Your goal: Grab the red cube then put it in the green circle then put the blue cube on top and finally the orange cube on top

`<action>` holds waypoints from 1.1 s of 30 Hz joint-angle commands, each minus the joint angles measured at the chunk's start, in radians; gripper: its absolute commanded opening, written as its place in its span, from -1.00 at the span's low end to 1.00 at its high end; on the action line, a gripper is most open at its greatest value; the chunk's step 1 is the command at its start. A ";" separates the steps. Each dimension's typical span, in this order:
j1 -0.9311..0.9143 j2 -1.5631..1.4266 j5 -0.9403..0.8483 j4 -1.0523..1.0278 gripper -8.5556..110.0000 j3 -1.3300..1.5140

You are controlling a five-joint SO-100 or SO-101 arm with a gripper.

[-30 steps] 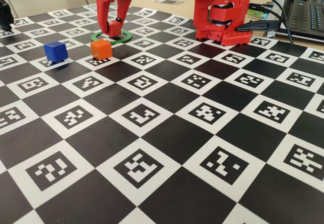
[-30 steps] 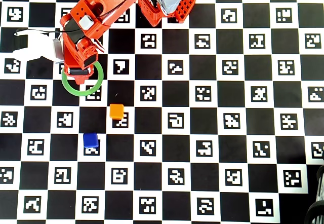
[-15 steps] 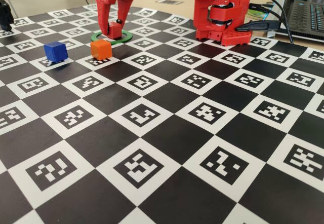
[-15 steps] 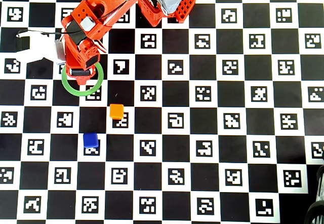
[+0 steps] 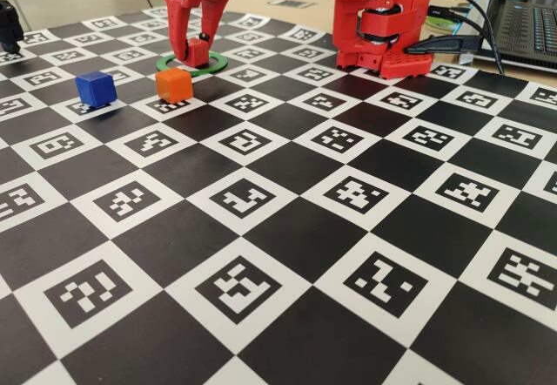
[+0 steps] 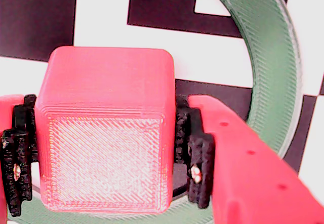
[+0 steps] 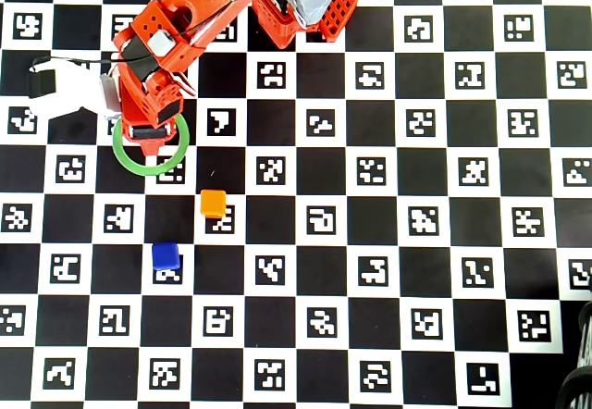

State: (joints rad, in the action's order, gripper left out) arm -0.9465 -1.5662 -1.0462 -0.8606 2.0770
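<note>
here the gripper (image 6: 106, 148) is closed on the red cube (image 6: 106, 133): in the wrist view the black ribbed pads (image 6: 195, 163) sit against the cube's left and right faces, one pad on each side, with no gap visible between pad and cube. the jaws are spread only as far as the cube's width. the cube fills the space between the jaws, with its textured face turned toward the wrist camera.

the green circle (image 6: 273, 67) curves around the jaws; its band runs above and to the right of the cube in the wrist view and passes under the lower edge of the cube and fingers. in the fixed view the gripper (image 5: 197, 52) points straight down, with the red cube (image 5: 198, 52) low between the fingers, inside the green circle (image 5: 218, 61). whether the cube rests on the board cannot be told. in the overhead view the arm covers the cube, and the green circle (image 7: 139, 166) shows around the fingertips.

the orange cube (image 7: 214, 204) lies below and right of the jaws in the overhead view, outside the ring. the blue cube (image 7: 166, 256) lies further below, apart from the orange cube. both rest on the checkered marker board (image 7: 370, 242).
</note>
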 commanded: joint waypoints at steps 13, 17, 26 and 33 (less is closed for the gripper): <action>-0.023 -0.040 -0.008 -0.009 -0.38 -0.021; -0.035 -0.057 0.006 -0.061 -0.33 -0.086; -0.025 -0.072 0.060 -0.334 -0.26 -0.408; 0.058 -0.015 0.150 -0.465 -0.19 -0.629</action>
State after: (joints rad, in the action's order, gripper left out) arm -0.9373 -1.5647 -0.9281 -1.2993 1.5861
